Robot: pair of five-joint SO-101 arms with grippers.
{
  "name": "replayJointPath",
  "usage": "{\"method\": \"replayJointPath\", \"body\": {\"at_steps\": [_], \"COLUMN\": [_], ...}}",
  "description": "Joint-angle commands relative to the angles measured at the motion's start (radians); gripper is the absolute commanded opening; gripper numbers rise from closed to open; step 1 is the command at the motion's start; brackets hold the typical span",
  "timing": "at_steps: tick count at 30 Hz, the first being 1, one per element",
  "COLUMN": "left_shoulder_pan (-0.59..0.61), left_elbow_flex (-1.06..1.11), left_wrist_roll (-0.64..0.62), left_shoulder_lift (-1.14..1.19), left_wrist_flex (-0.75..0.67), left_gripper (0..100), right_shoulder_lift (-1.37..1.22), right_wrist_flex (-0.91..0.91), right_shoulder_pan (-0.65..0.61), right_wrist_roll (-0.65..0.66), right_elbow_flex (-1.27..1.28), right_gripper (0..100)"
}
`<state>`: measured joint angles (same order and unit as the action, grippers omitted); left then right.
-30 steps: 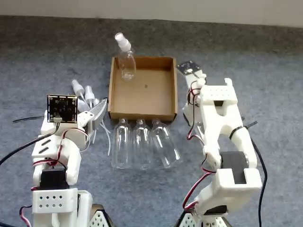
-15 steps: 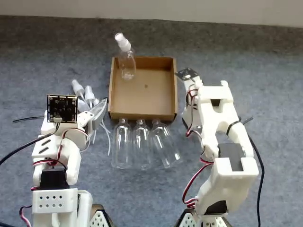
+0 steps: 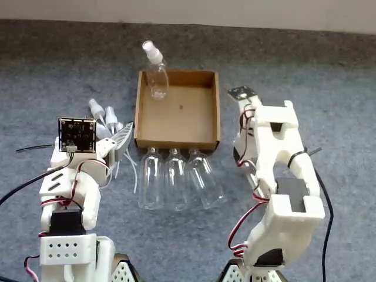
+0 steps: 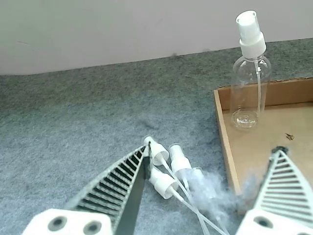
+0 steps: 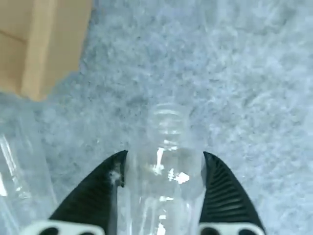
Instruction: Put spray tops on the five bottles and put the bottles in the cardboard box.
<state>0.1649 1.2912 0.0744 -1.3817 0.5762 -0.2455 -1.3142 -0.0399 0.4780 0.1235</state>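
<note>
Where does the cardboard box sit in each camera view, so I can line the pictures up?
High view: cardboard box at centre, just beyond three lying bottles.
Left wrist view: its left wall, with the capped bottle standing inside.
Right wrist view: one corner, beside the uncapped bottle in the right gripper.
Shared landmark: the grey carpet around the box.

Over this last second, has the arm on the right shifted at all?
Yes. In the high view the right arm has shifted slightly away from the cardboard box, its gripper closing on a bottle.
</note>
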Motion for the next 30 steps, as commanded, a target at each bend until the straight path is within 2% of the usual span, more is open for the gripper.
{"method": "replayJointPath", "body": {"at_steps": [1, 6, 11, 14, 18, 24, 27, 30], "left_shoulder_pan": [0.084, 0.217, 0.334, 0.355, 0.351, 0.320, 0.259, 0.219], "left_elbow_flex": [-0.061, -0.200, -0.530, -0.750, -0.969, -1.142, -1.190, -1.244], "left_wrist_roll": [-0.009, -0.006, -0.005, -0.003, 0.083, 0.089, 0.083, 0.020], "left_shoulder_lift": [0.007, 0.168, 0.495, 0.699, 0.929, 1.170, 1.259, 1.348], "left_wrist_flex": [0.008, 0.126, 0.347, 0.526, 0.713, 0.736, 0.736, 0.724], "left_gripper": [34, 34, 34, 34, 33, 17, 19, 22], "right_shoulder_lift": [0.150, 0.407, 0.667, 0.842, 1.049, 1.257, 1.305, 1.342], "right_wrist_flex": [-0.064, -0.067, -0.016, 0.062, 0.111, 0.113, 0.105, 0.105], "right_shoulder_pan": [0.005, -0.024, -0.097, -0.131, -0.203, -0.249, -0.245, -0.242], "right_wrist_roll": [-0.031, -0.071, -0.072, -0.112, -0.118, -0.172, -0.183, -0.210], "right_elbow_flex": [-0.120, -0.070, 0.160, 0.343, 0.590, 0.817, 0.840, 0.846], "right_gripper": [6.5, 6.0, 5.9, 5.9, 5.9, 5.9, 5.9, 5.9]}}
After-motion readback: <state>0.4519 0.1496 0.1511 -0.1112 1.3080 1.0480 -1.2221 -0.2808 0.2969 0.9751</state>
